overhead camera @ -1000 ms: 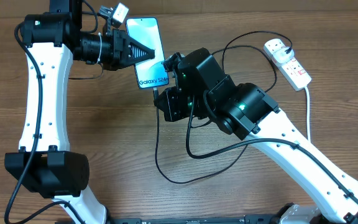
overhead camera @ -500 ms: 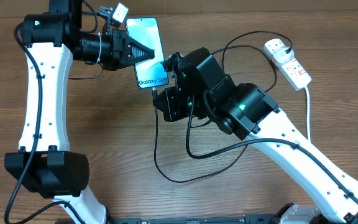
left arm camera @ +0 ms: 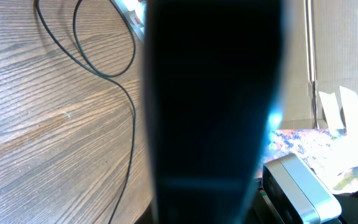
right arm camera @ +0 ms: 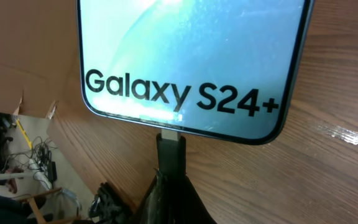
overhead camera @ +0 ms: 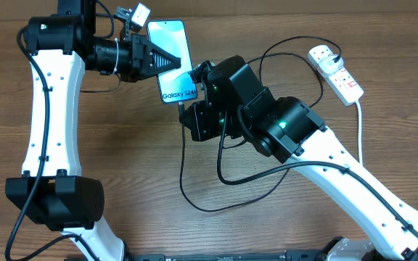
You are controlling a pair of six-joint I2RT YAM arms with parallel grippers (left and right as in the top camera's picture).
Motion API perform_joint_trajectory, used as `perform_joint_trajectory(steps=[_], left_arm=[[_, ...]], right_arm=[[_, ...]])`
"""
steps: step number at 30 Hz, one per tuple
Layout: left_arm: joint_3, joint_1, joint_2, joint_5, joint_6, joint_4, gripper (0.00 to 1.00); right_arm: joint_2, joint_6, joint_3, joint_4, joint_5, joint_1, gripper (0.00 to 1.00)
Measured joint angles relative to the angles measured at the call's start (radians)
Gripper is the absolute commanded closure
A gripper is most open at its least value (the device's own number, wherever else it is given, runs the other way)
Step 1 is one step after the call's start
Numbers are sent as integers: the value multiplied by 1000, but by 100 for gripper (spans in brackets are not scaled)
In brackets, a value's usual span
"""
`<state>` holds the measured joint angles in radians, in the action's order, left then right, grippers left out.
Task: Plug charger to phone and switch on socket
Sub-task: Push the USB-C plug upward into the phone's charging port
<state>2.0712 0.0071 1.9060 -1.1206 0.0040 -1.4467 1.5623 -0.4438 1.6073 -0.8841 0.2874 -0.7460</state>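
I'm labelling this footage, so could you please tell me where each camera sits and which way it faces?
Overhead: above the table, facing down; left arm, right arm, phone, cable, power strip.
Left wrist: along the left gripper, a dark blur mid-frame; cable on wood beside it.
Right wrist: along the right gripper, holding the cable's tip at the phone's bottom edge.
Shared: phone in overhead and right wrist.

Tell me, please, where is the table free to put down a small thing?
Bare wood lies between the left arm and the charger loop, and right of the socket. Around the phone it is crowded.
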Motion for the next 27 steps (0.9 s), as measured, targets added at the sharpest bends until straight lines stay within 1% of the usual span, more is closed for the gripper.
perform_joint_trajectory(steps=[13, 23, 27], left_arm=[[0, 0, 0, -3, 5, -2, 96], [3, 8, 0, 0, 78, -58, 96], [3, 8, 0, 0, 82, -63, 96]], right_arm=[[0, -1, 0, 8, -2, 0, 96], [0, -1, 0, 11, 22, -2, 96], [0, -1, 0, 18, 24, -2, 96]])
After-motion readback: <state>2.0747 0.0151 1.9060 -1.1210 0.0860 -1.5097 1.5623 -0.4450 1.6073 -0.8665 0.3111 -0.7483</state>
